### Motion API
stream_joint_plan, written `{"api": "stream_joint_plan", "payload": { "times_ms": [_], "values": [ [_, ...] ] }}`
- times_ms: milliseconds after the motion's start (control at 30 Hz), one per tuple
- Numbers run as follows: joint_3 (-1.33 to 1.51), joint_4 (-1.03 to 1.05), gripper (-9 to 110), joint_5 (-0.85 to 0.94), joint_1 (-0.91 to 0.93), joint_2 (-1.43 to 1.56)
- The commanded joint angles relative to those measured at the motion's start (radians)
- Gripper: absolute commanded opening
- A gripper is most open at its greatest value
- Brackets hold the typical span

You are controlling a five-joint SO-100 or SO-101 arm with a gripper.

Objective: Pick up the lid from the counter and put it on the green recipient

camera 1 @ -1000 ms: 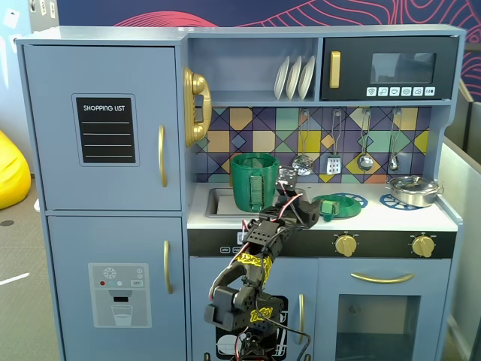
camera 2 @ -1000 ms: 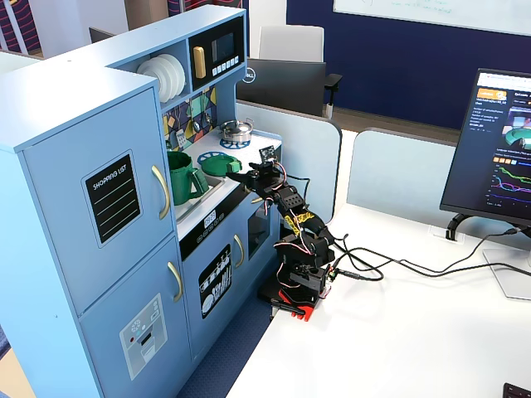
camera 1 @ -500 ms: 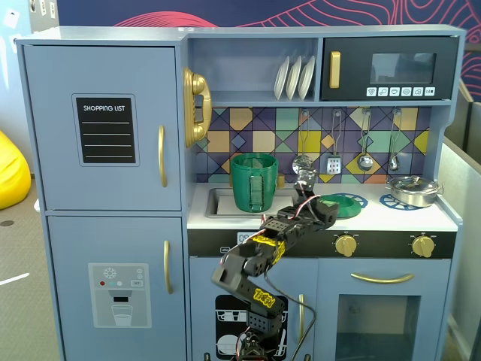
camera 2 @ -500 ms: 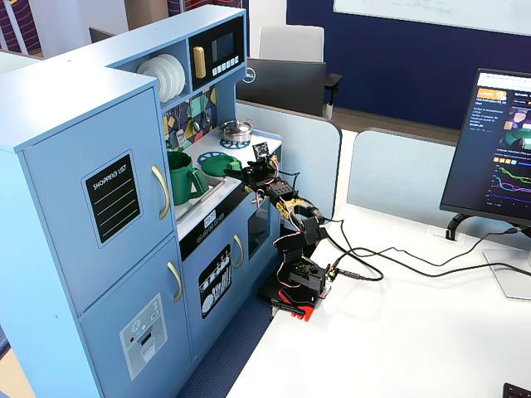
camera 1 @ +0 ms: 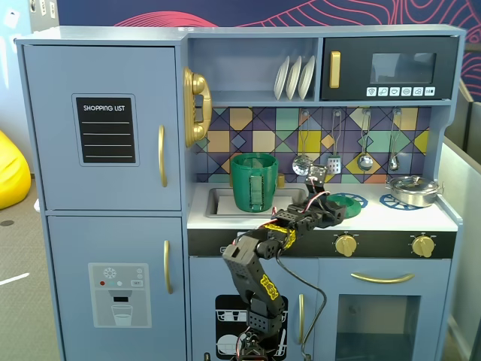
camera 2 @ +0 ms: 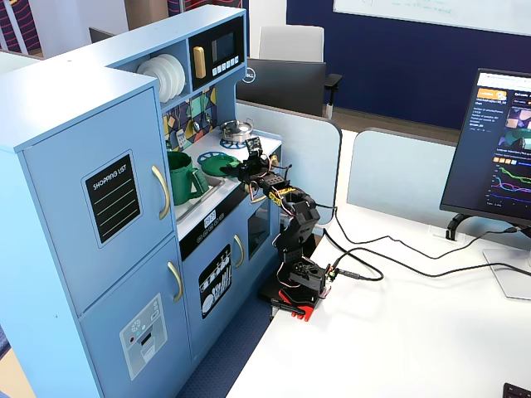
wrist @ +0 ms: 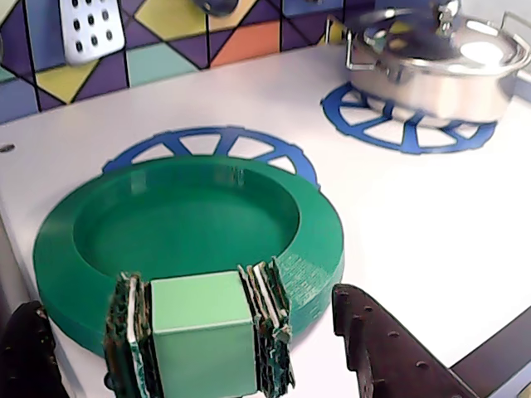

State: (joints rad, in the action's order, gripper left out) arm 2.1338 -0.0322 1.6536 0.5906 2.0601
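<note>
In the wrist view I'm bringing the gripper (wrist: 207, 348), jaws spread and empty, onto the lid (wrist: 189, 224) lying flat on the counter (wrist: 431, 224) (its tab (wrist: 202, 332) at 6 o'clock, between the fingers).

A blue toy kitchen (camera 1: 113, 188) filled the frame. At upper right sat a black microwave (camera 1: 391, 69), with white plates (camera 1: 294, 77) racked just left of it. A silver pot (wrist: 436, 58) rested on a blue burner ring (wrist: 398, 124) at the white surface's (wrist: 431, 232) right end. A gold telephone (camera 1: 195, 105) hung upper centre.
</note>
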Motion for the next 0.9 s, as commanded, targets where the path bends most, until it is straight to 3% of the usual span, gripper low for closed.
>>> {"api": "stream_joint_plan", "payload": {
  "times_ms": [0,100,267,500,867],
  "values": [
    [-0.098,-0.034,36,-0.003,-0.005,-0.025],
    [-0.123,-0.044,30,-0.012,-0.012,-0.054],
    [-0.127,-0.103,0,-0.020,-0.034,-0.077],
    [-0.184,-0.110,0,-0.038,-0.038,-0.071],
    [-0.491,0.170,0,-0.072,-0.167,0.061]
  ]
}}
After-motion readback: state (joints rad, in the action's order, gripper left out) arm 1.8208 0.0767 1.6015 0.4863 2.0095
